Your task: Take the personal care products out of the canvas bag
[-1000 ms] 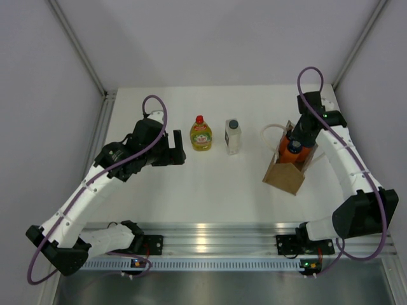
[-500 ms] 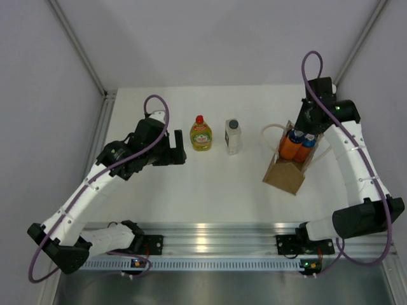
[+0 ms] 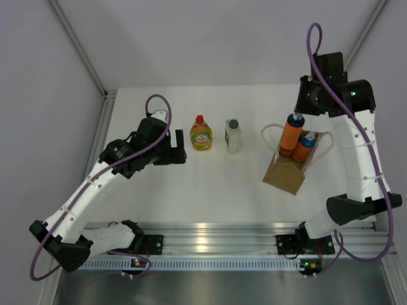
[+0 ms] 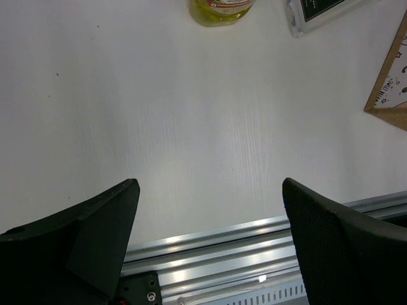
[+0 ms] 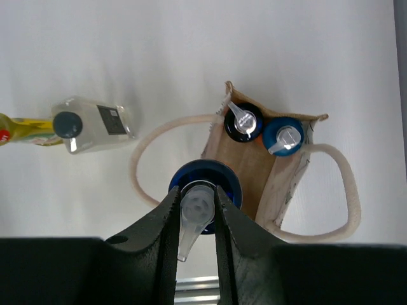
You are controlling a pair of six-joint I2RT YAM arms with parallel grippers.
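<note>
Extraction from the bag point(image 3: 284, 175), which stands at the right of the table point(image 3: 210, 190). The right gripper point(image 5: 197, 210) is clamped on the pump head of an orange bottle point(image 3: 290, 135) and holds it hanging over the bag's left edge; whether the bottle's base has cleared the rim cannot be told. The likely failures follow from this grip. The fingers pinch only the narrow head, so the bottle may swing or slip out during travel. If moved sideways too low, its base could catch the rim or the left handle point(image 5: 149, 168) and drag or tip the bag, which looks light. A set-down too close to the bottles already out could knock one over. Contents: the bag holds a dark-capped bottle point(image 5: 242, 124) and a blue-capped bottle point(image 5: 283, 138), upright and side by side, touching or nearly so; nothing else shows inside. Already out, standing at the far centre of the table and just beside each other, are the yellow bottle point(image 3: 201, 135) and, to its right, the white bottle point(image 3: 233, 136). The left gripper point(image 4: 208, 190) hangs to their left with fingers spread wide, holding nothing.
</note>
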